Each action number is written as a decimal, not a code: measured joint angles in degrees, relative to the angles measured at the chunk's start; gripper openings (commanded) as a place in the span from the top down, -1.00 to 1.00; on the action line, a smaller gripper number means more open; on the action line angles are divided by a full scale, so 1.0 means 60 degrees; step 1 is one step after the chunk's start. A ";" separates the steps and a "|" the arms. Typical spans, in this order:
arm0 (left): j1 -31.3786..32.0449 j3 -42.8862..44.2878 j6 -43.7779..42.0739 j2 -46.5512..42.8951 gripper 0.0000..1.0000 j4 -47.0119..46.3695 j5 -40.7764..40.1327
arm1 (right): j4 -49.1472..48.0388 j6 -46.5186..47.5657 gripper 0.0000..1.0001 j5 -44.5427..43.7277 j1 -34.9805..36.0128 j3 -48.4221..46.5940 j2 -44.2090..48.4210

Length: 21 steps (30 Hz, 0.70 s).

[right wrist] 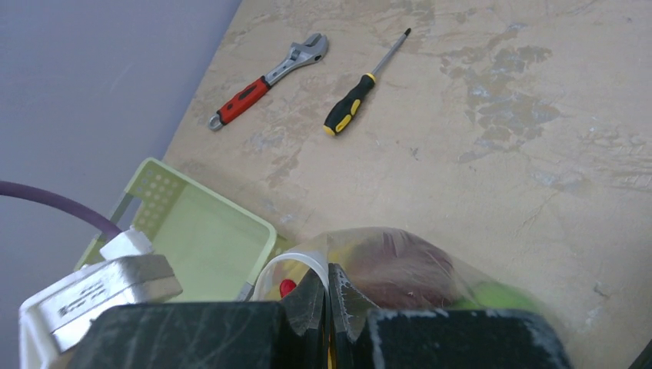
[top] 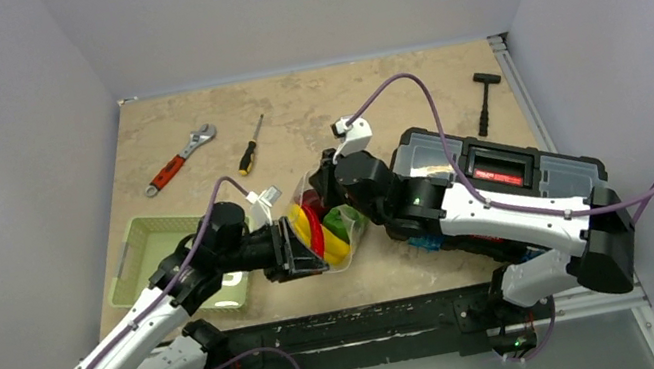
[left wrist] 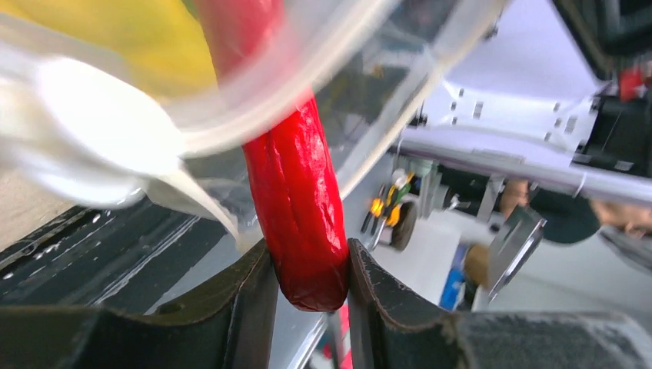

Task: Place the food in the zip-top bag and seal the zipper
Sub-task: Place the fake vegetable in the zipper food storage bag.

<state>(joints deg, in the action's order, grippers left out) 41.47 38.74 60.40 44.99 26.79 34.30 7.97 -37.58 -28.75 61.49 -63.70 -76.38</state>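
Toward the near middle of the worktop (top: 337, 91), the clear dotted bag (top: 330, 226) sits between the two arms, bulging with yellow, red and green food (top: 339, 228). The left hand (left wrist: 310, 254) grips the blunt end of a long red chilli (left wrist: 296, 192) between its two dark fingers (left wrist: 246, 307), one finger pressed to each side of it; the rest of the chilli runs up under the bag's plastic, beside something yellow. The right hand (right wrist: 328, 288) is closed tight on the bag's upper edge, a fold of plastic pinched between its fingertips, with dark red and green shapes showing through the bag just beyond. Whether the bag rests on the worktop I cannot tell. A pale green basket (top: 152, 251) stands just left of the bag, under the left arm. Well beyond, on the far side, lie a red-handled wrench (top: 179, 159) and a black-and-yellow screwdriver (top: 250, 147). A black toolbox (top: 504, 174) sits to the right beneath the right arm, and a black hammer (top: 485, 98) lies at the far right.
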 measured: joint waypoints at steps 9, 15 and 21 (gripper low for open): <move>0.0117 -0.0346 0.3475 0.0058 1.00 -0.0605 -0.2237 | -0.0459 -0.0627 1.00 -0.0018 0.0000 0.0652 0.0554; 0.0120 -0.0321 0.5176 0.0095 0.67 -0.0605 -0.3315 | -0.0572 -0.0812 1.00 0.0193 0.0000 0.0827 0.0605; 0.0120 0.0550 0.5512 0.1253 -0.38 -0.0597 -0.3439 | -0.0594 -0.0812 1.00 0.0266 -0.0007 0.0852 0.0674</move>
<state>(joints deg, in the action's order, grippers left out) 42.19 42.04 93.47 52.51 23.20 13.67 4.40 -42.46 -27.16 61.45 -58.59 -72.34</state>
